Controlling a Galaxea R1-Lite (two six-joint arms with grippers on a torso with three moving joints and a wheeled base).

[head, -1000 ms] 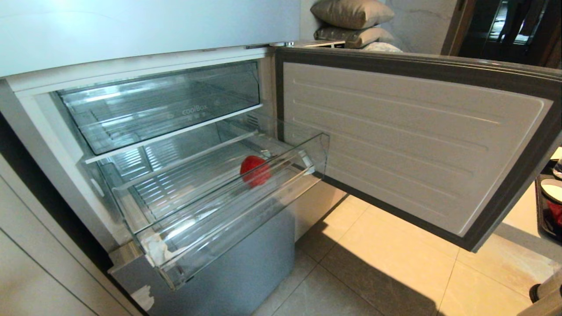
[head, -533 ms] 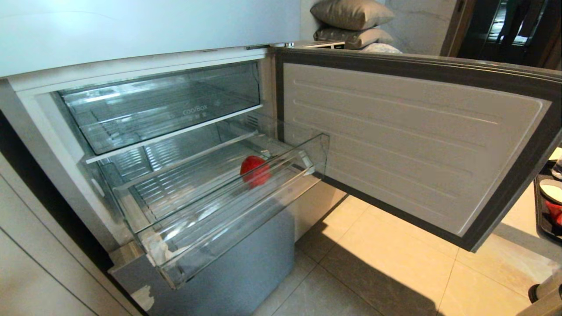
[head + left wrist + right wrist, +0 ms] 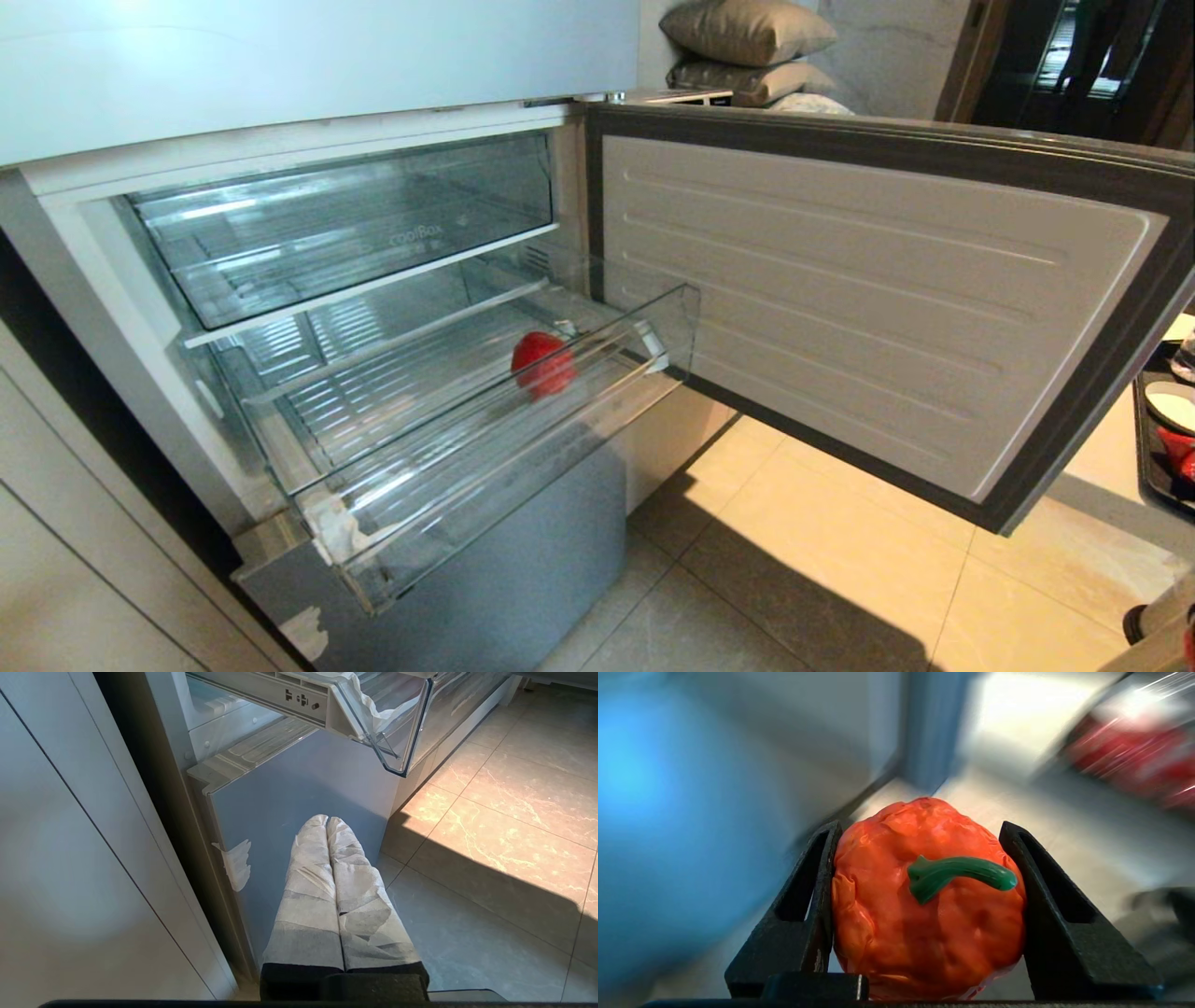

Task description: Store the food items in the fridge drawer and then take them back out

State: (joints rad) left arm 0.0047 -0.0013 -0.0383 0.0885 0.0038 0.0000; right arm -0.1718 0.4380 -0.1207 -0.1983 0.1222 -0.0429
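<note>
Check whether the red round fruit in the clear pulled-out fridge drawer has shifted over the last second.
No. The red round fruit sits at the same spot against the front wall of the clear fridge drawer, well to the left of the drawer's right front corner as before.

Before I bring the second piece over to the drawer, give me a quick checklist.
1. Orange-red fruit clamped in right end effector: ok.
2. Fridge drawer pulled out: ok.
3. Free floor in the drawer beside the red fruit: ok.
4. Fridge door swung wide: ok.
5. Left end effector shut, parked low by the lower panel: ok.
6. Right arm's path to the drawer: cannot tell, arm outside head view.
</note>
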